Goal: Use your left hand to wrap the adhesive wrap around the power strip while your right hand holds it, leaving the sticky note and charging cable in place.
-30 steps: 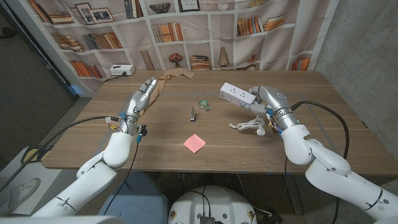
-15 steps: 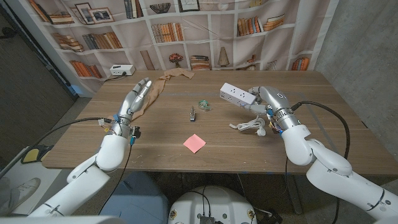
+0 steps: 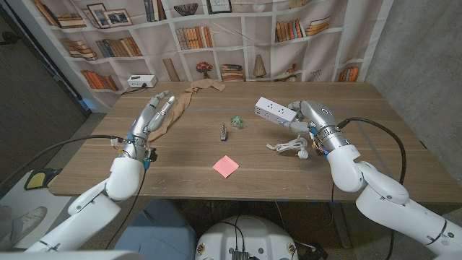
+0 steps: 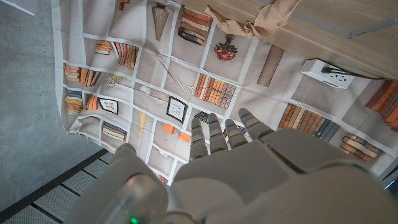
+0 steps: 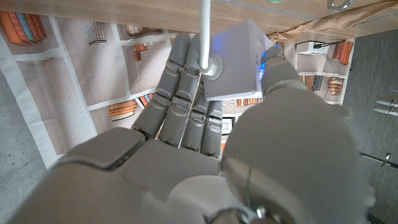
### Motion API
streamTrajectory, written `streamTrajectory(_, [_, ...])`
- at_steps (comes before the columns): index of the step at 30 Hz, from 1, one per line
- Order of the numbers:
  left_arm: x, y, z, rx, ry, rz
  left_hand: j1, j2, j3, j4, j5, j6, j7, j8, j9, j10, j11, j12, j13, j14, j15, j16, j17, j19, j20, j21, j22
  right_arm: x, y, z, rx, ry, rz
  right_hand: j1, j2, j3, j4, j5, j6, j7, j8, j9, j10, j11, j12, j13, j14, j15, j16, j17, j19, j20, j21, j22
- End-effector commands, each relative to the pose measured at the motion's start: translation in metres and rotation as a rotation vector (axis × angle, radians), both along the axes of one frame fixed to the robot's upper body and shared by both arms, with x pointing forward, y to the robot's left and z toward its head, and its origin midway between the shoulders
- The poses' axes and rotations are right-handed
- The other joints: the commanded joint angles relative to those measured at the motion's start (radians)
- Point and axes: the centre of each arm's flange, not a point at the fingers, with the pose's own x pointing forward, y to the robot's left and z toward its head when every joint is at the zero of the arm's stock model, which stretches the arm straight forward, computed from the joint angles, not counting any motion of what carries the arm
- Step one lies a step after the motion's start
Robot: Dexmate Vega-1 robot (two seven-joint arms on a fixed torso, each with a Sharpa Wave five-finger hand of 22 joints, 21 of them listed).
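Since the earlier frames the left hand is seen shifted outward toward the robot's left side, its forearm swung away from the middle of the tabletop; the right hand and the things around it are unchanged. The left hand's fingers are spread apart and nothing is held in them. Just past its fingertips lies the adhesive wrap, a tan strip strung out and crumpled toward the far edge. It is judged light, limp and clingy, likely to fold onto itself, so it is best pinched at a free end and drawn out taut rather than scooped from the middle.

Between the two hands a small dark object and a small greenish object are seen, too small to identify, and nearer the robot the pink sticky note lies flat.

Further right, the power strip is clamped in the right hand, fingers closed around its end, the white body raised off the tabletop and pointing toward the left hand. It is judged rigid, smooth-sided and moderately light, so the free end is where wrapping can begin. Just beneath the right hand the white charging cable lies coiled, close enough to be snagged if the strip is lowered.
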Motion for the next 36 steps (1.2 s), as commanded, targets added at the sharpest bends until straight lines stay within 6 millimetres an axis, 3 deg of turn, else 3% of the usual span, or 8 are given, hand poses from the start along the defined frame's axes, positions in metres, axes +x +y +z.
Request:
streamTrajectory(1, [-0.004,-0.004,0.002,0.104,-0.037,0.123,0.012,0.001,0.004,-0.006,-0.002,0.012,-0.001,0.006,0.003,0.009,0.001,0.004,0.002,0.008,-0.009,0.009,0.001,0.010,0.001,0.007,0.000,0.004,-0.002,0.000,0.001,0.007,-0.002,0.165,0.171,0.014,0.005,0.004,0.076,-0.070,0.003,0.002,0.118,-0.113,0.049,0.084,0.082,-0.140,-0.005,0.006,-0.008,-0.016,0.012,0.002])
streamTrajectory(12, [-0.009,-0.003,0.004,0.125,-0.074,0.243,0.023,0.006,0.012,-0.014,-0.007,0.048,-0.002,0.014,0.004,0.045,-0.002,0.015,0.003,0.037,-0.020,0.014,0.001,0.031,0.002,0.011,0.000,0.006,-0.003,0.000,0.000,0.012,-0.005,0.165,0.171,0.014,0.004,0.004,0.077,-0.069,0.001,0.004,0.116,-0.112,0.048,0.084,0.084,-0.140,-0.011,0.013,-0.014,-0.017,0.024,-0.001])
streamTrajectory(19, [-0.015,0.000,0.008,0.169,-0.122,0.357,0.064,-0.050,0.007,-0.064,-0.020,0.053,-0.007,0.011,0.004,0.075,-0.009,0.022,0.003,0.077,-0.016,0.018,-0.001,0.072,0.026,0.017,-0.001,0.007,-0.002,0.001,0.000,0.019,-0.007,0.165,0.171,0.015,0.005,0.004,0.077,-0.071,-0.001,0.005,0.116,-0.112,0.047,0.083,0.085,-0.139,-0.016,0.018,-0.016,-0.017,0.033,-0.003])
streamTrajectory(21, [-0.016,0.002,0.010,0.180,-0.128,0.364,0.080,-0.062,0.008,-0.082,-0.022,0.060,-0.006,0.009,0.005,0.100,-0.001,0.027,0.004,0.133,-0.008,0.029,0.000,0.128,0.030,0.030,0.000,0.007,-0.001,0.001,0.001,0.018,-0.006,0.164,0.171,0.015,0.005,0.003,0.078,-0.069,-0.001,0.005,0.115,-0.112,0.047,0.082,0.085,-0.139,-0.017,0.018,-0.018,-0.017,0.034,-0.003])
streamTrajectory(23, [-0.017,0.004,0.012,0.192,-0.129,0.372,0.084,-0.064,0.008,-0.087,-0.023,0.068,0.001,0.010,0.005,0.108,-0.004,0.029,0.004,0.150,-0.005,0.031,0.000,0.142,0.031,0.031,0.000,0.007,-0.001,0.000,0.002,0.019,-0.005,0.164,0.171,0.015,0.005,0.003,0.077,-0.069,-0.001,0.005,0.115,-0.112,0.047,0.082,0.085,-0.140,-0.018,0.019,-0.019,-0.018,0.036,-0.004])
streamTrajectory(36, [-0.018,0.011,0.019,0.331,-0.101,0.381,0.088,-0.070,0.008,-0.094,-0.025,0.080,-0.001,0.010,0.006,0.103,-0.019,0.022,0.004,0.142,-0.017,0.019,0.000,0.125,0.019,0.017,0.000,0.008,-0.003,-0.002,0.013,0.024,-0.016,0.163,0.171,0.015,0.005,0.003,0.078,-0.070,-0.004,0.006,0.117,-0.111,0.047,0.081,0.088,-0.139,-0.026,0.027,-0.024,-0.018,0.051,-0.008])
